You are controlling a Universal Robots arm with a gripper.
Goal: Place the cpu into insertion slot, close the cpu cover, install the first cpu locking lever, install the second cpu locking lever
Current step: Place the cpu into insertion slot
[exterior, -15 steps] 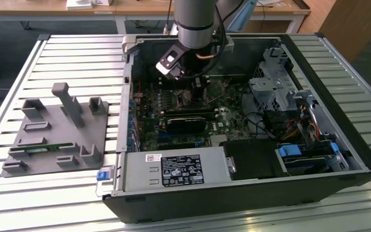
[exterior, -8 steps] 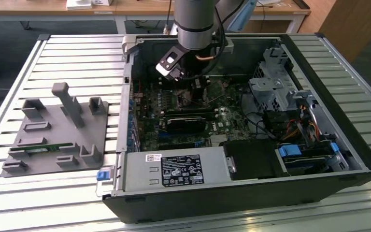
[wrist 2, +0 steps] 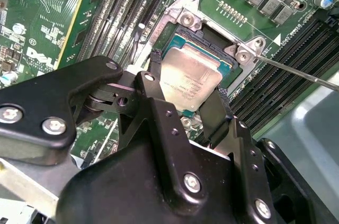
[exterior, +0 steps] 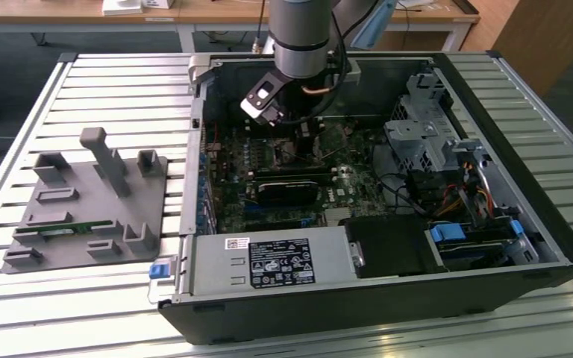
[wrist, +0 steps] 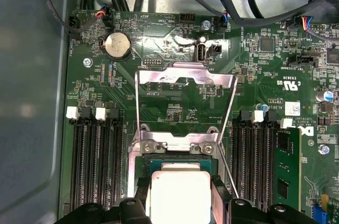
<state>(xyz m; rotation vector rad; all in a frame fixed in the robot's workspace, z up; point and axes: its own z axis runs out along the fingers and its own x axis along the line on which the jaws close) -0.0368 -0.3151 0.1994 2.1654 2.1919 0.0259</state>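
Gripper (wrist 2: 188,85), pinching the cpu (wrist 2: 193,73) over the insertion slot (wrist 2: 211,34) (edge grip only), could seat it skewed if slightly misaligned.

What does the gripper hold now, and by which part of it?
The gripper holds the cpu by two opposite side edges, right at the insertion slot.

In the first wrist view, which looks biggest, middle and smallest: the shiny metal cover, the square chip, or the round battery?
1. metal cover, lifted open.
2. chip, though it is nearest the camera and partly cut off, so this place is unsure.
3. round battery, clearly smallest.
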